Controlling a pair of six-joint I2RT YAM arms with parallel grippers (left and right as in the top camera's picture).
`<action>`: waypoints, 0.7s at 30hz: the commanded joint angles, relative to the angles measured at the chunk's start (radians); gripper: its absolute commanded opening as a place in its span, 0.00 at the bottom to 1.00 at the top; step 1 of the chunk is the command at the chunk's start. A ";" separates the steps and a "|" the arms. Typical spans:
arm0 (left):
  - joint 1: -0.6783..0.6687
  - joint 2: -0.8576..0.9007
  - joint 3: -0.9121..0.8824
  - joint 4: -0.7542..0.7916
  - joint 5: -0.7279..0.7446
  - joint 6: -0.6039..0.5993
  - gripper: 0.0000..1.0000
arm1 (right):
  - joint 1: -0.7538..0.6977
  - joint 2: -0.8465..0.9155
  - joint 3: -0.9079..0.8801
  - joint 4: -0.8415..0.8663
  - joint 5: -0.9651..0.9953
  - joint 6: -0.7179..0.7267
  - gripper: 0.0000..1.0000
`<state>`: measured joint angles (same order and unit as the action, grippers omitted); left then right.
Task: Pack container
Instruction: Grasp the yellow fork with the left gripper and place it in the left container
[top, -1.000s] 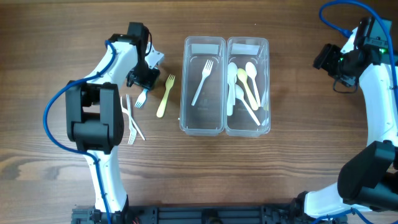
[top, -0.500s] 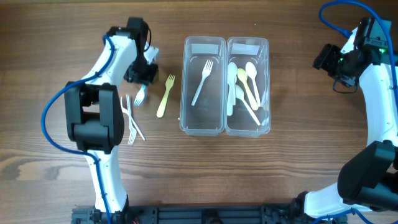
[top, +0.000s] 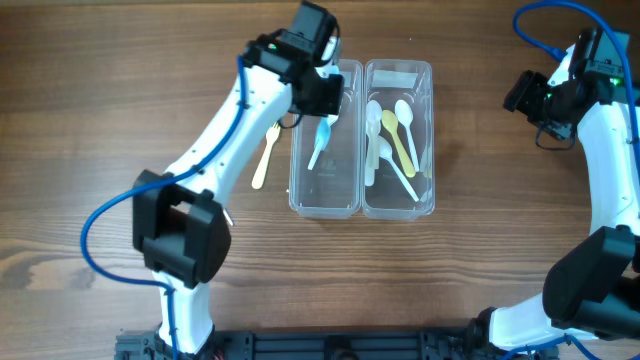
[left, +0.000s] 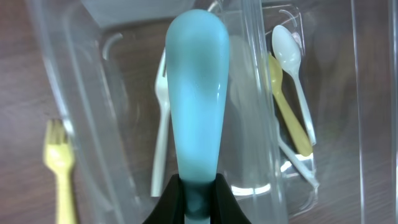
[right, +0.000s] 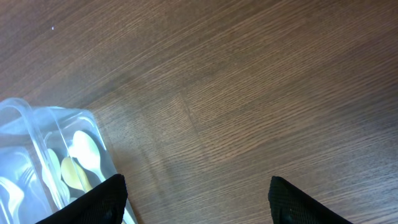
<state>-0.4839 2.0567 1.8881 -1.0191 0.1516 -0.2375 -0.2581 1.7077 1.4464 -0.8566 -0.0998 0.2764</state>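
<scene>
My left gripper (top: 322, 108) is shut on a light blue plastic utensil (top: 319, 142) and holds it over the left clear container (top: 296, 150). In the left wrist view the jaws (left: 198, 193) clamp the blue utensil (left: 196, 93) near its middle, and its broad handle points away. A white fork (left: 160, 124) lies in that container below it. The right clear container (top: 432, 140) holds white and yellow spoons (top: 395, 140). My right gripper (top: 525, 95) is open and empty above bare table, right of the containers; its jaws (right: 196, 199) show in the right wrist view.
A yellow fork (top: 265, 155) lies on the wooden table just left of the left container, and it also shows in the left wrist view (left: 59, 168). The right container's corner with its spoons (right: 81, 162) shows in the right wrist view.
My left gripper took the blue utensil from the table at the left, lifted it and carried it right, over the left container. The right arm has not moved.
</scene>
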 joint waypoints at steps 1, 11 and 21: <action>-0.016 0.084 -0.006 0.000 0.008 -0.154 0.04 | 0.003 0.017 -0.002 -0.001 0.014 0.014 0.73; 0.049 -0.032 0.105 -0.111 -0.034 0.000 0.65 | 0.003 0.017 -0.002 0.003 0.014 0.014 0.73; 0.269 0.105 -0.042 -0.141 -0.071 0.288 0.58 | 0.003 0.017 -0.002 0.007 0.014 0.014 0.74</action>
<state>-0.2401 2.0636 1.9167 -1.1652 0.0010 -0.1226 -0.2581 1.7077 1.4464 -0.8528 -0.0998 0.2764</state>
